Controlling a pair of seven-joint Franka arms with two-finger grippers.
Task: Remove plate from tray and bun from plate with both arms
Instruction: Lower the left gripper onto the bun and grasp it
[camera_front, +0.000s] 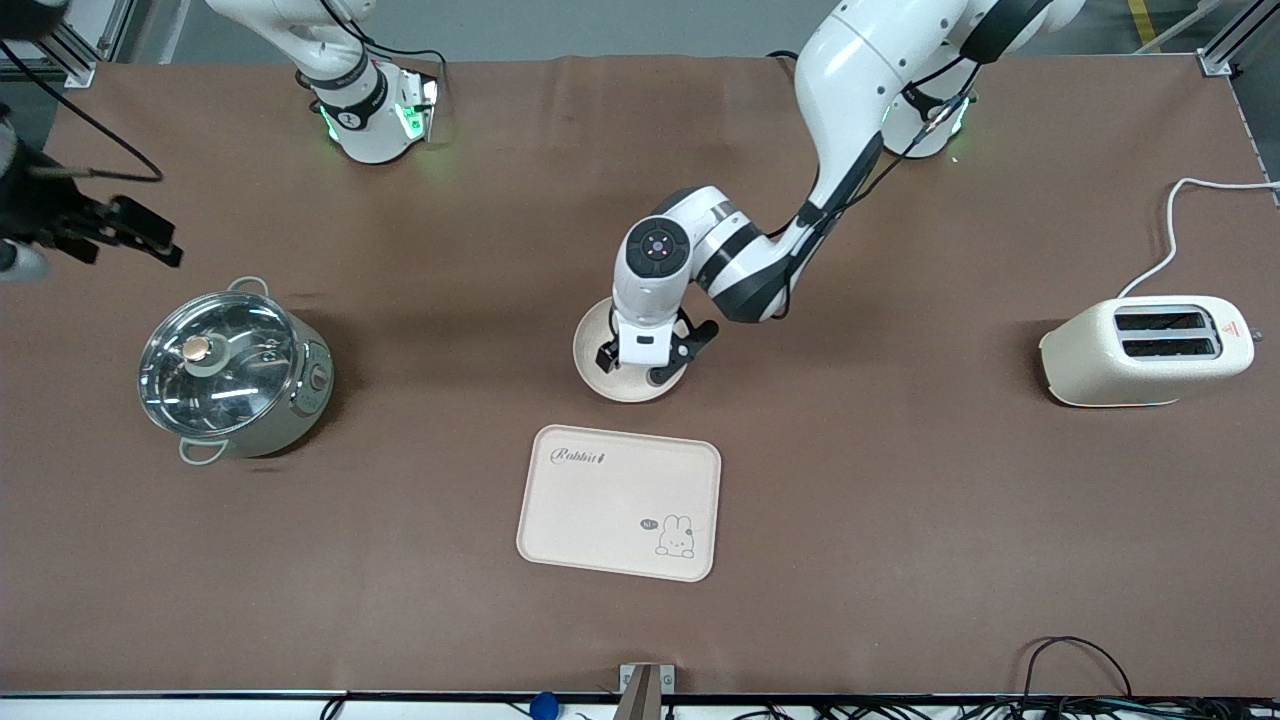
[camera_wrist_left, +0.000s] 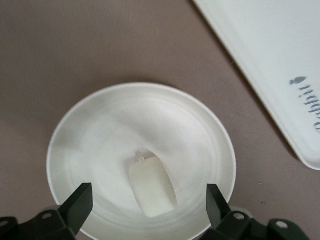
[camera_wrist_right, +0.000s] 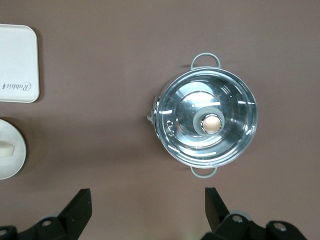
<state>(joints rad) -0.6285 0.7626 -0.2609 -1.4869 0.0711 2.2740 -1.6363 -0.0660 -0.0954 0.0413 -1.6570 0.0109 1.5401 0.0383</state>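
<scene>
Bun (camera_wrist_left: 152, 186), long axis running between the wide-open jaws of the left gripper (camera_wrist_left: 150, 200) hovering directly over it, lies in the plate (camera_wrist_left: 100, 120) at the front view's centre, off the tray (camera_front: 600, 520); right gripper (camera_wrist_right: 147, 210) is moving, open.

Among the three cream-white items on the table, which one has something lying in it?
The round cream-white plate: a small pale bun lies in it. The cream rectangular rabbit tray holds nothing, and the cream toaster shows dark slots.
</scene>
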